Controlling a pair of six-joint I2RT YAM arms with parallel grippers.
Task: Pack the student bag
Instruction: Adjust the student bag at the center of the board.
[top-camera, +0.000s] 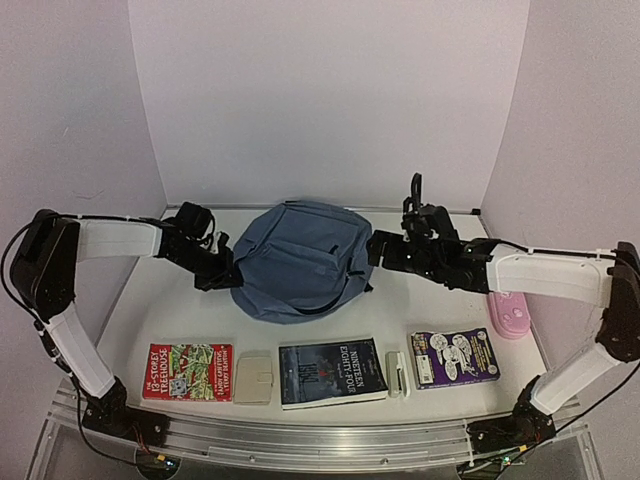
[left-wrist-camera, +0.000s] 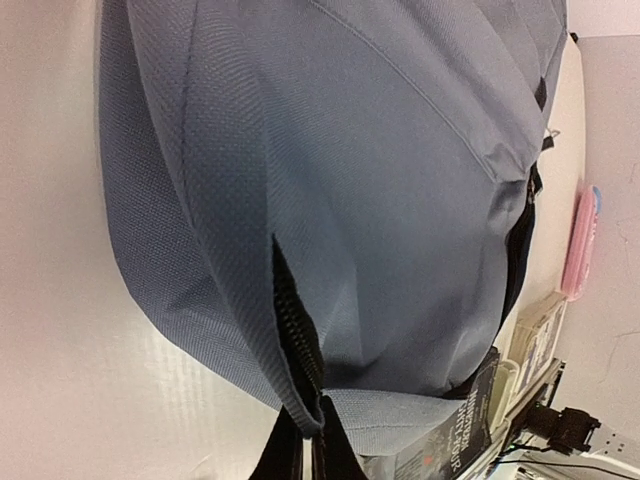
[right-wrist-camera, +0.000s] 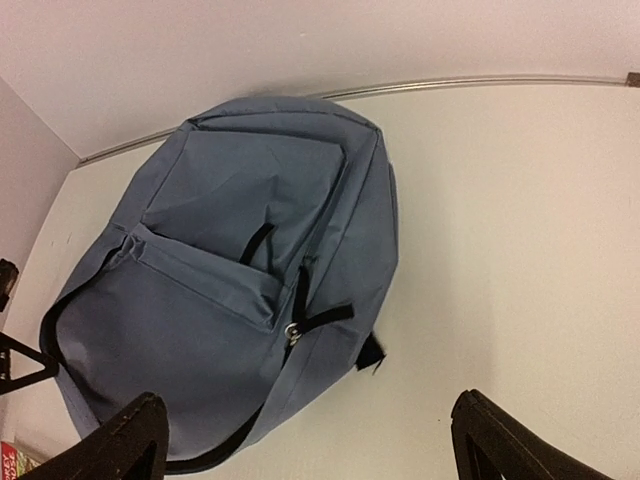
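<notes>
The student bag (top-camera: 296, 260), a rounded slate-blue backpack, lies flat at the middle back of the table. At its left edge my left gripper (top-camera: 222, 273) is shut on the bag. The left wrist view shows the dark fingers (left-wrist-camera: 270, 455) pinching the fabric lip beside the black zipper (left-wrist-camera: 295, 320). My right gripper (top-camera: 376, 249) hovers at the bag's right side, open, with nothing between its fingers (right-wrist-camera: 125, 440). In the right wrist view the bag (right-wrist-camera: 220, 270) fills the left half. A metal zipper pull with a black tab (right-wrist-camera: 295, 332) shows on its right side.
Along the front lie a red book (top-camera: 187, 371), a beige flat case (top-camera: 254, 379), a dark book (top-camera: 331, 372), a small white item (top-camera: 397, 374) and a purple book (top-camera: 455, 358). A pink pencil case (top-camera: 510, 315) sits at the right. White walls enclose the table.
</notes>
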